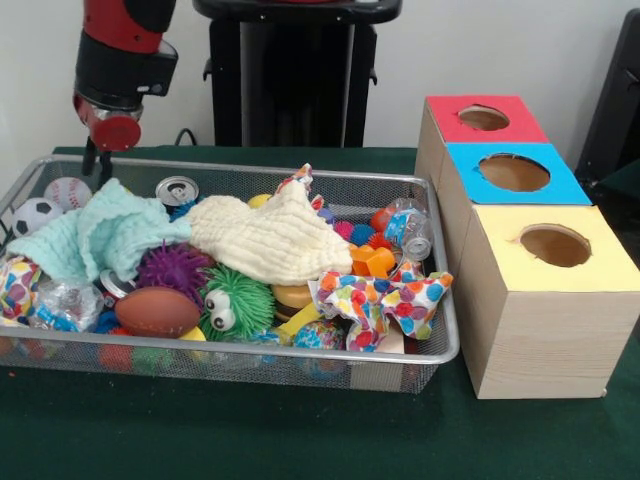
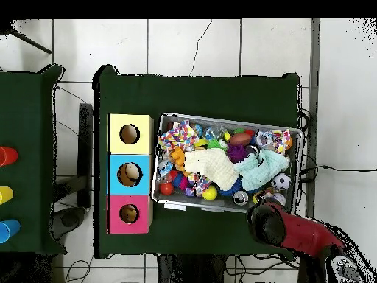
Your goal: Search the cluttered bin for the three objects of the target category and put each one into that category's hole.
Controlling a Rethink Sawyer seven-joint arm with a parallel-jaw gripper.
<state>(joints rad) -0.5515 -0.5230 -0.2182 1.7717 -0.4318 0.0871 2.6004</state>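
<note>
A wire mesh bin is heaped with clutter. On top lie a mint cloth, a cream cloth and a dotted multicolour cloth. Around them are a brown football, a green googly-eyed ball, a purple spiky ball, a baseball, a soccer ball and a can. Beside the bin stand three boxes with round holes: red, blue and yellow. My gripper hangs over the bin's far left corner, holding nothing that I can see.
In the overhead view the arm reaches over the bin's lower right edge, and the boxes line its left side. A second green table at the left carries coloured cups. The black pedestal stands behind the bin.
</note>
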